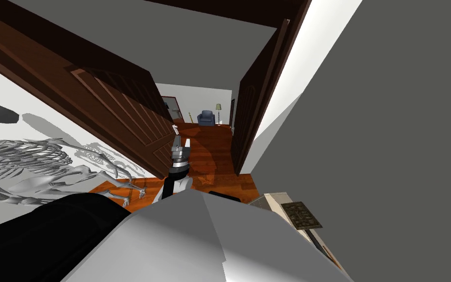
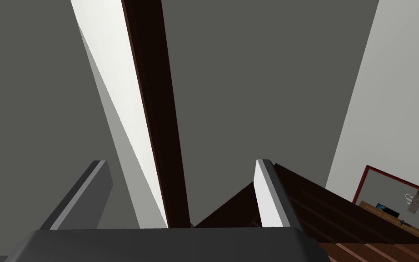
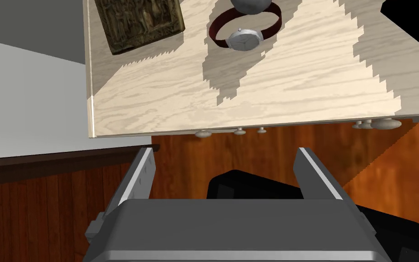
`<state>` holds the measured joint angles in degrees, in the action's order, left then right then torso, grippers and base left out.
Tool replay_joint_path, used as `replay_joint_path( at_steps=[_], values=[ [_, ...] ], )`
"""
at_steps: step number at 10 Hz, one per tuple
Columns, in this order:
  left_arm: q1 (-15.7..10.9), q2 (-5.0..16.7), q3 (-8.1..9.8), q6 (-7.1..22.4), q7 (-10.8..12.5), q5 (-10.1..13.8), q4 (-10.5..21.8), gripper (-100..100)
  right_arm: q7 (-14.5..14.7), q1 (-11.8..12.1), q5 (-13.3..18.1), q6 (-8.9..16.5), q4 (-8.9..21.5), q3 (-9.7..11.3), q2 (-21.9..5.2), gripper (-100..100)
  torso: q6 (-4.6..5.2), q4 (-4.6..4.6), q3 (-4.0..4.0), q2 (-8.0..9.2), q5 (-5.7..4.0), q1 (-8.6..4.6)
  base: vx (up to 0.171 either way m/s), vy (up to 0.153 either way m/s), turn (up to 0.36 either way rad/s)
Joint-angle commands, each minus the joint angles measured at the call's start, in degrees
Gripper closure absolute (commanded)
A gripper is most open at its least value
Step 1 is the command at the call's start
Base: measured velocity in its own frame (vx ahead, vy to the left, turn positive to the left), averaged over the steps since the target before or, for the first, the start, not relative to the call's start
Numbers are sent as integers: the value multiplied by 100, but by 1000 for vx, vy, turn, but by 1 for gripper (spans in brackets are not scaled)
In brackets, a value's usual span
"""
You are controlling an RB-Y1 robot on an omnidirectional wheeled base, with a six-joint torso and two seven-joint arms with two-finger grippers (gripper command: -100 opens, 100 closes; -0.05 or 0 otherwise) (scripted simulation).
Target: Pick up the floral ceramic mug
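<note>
Pale wood bench (image 3: 272, 91), wristwatch (image 3: 245, 38) and dark plaque (image 3: 140, 20) on it. Right tool (image 3: 225, 149), left tool (image 2: 181, 161): wide, empty. Likely step: locating mug; next, scan bench further.

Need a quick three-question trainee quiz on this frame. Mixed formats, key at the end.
1. True or false: the right gripper is shut on the wristwatch.
2. What lies near the wristwatch on the light wood top? A) a dark relief plaque B) a red book C) a blue bowl
3. Fill in: the fingers of the left gripper stand ____.
Key: 1 false, it is open and apart from the wristwatch; 2 A; 3 open.
</note>
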<state>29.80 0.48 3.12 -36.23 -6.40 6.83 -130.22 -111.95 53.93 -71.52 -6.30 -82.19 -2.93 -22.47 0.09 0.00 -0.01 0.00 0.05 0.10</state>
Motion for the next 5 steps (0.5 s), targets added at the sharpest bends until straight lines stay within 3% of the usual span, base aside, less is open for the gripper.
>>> replay_joint_path(
  at_steps=[1, 5],
  values=[
    [0, 0, 0, 0, 0, 0, 0, 0, -231, 61, -29, -7, -5, 25, -56, -100, 0, 0, 0, 0, 0, 0, 14, 2, -12],
    [0, 0, 0, 0, 0, 0, 0, 0, -909, 250, -322, 252, 323, -13, -214, -100, -2, 0, -1, -2, 0, -3, 32, 8, 140]
  ],
)
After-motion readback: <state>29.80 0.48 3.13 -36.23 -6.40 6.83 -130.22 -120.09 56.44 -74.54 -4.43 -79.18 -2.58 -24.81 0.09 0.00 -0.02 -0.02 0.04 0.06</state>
